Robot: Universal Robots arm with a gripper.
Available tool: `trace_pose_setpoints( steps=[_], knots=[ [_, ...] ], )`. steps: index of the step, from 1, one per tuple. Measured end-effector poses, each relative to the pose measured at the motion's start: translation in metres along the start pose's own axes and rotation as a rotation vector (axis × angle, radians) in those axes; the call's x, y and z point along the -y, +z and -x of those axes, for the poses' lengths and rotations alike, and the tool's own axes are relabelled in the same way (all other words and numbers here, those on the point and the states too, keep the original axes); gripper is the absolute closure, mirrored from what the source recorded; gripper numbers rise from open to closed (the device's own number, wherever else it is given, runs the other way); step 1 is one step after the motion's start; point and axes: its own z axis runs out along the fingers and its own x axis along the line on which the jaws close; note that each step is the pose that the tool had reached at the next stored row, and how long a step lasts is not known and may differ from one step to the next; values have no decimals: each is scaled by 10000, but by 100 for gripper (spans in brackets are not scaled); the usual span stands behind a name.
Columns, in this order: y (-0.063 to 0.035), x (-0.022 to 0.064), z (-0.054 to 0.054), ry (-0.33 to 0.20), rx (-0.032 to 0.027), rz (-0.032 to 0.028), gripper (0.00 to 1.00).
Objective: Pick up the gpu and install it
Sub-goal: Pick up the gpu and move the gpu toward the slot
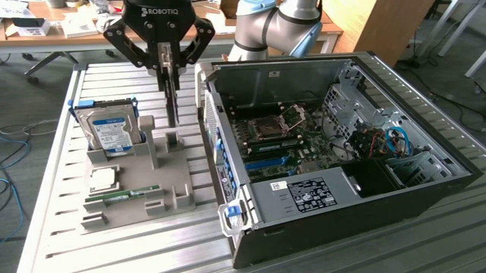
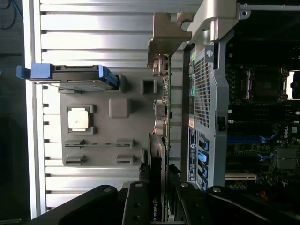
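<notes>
The tool (image 1: 168, 69) grips the gpu (image 1: 173, 105) upright just above the grey holder tray (image 1: 176, 190) on the slatted metal table (image 1: 99, 250), beside the open computer case (image 1: 425, 190); cables (image 1: 13, 149) trail on the floor (image 1: 34, 105).

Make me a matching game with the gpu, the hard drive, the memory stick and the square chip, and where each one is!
Things:
1. gpu
2. hard drive
3. memory stick
4. square chip

Places:
A. long and green, lying in a slot
B. clamped upright in the claw
C. lying flat between the hard drive and the memory stick
D. standing in the grey holder, blue label showing

Pairs: 1-B, 2-D, 3-A, 4-C
</notes>
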Motion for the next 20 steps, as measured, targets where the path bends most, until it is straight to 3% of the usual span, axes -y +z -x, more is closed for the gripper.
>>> trace_pose_setpoints(
  steps=[20],
  knots=[
    [2,-8,448,0,0,0,74]
  ],
)
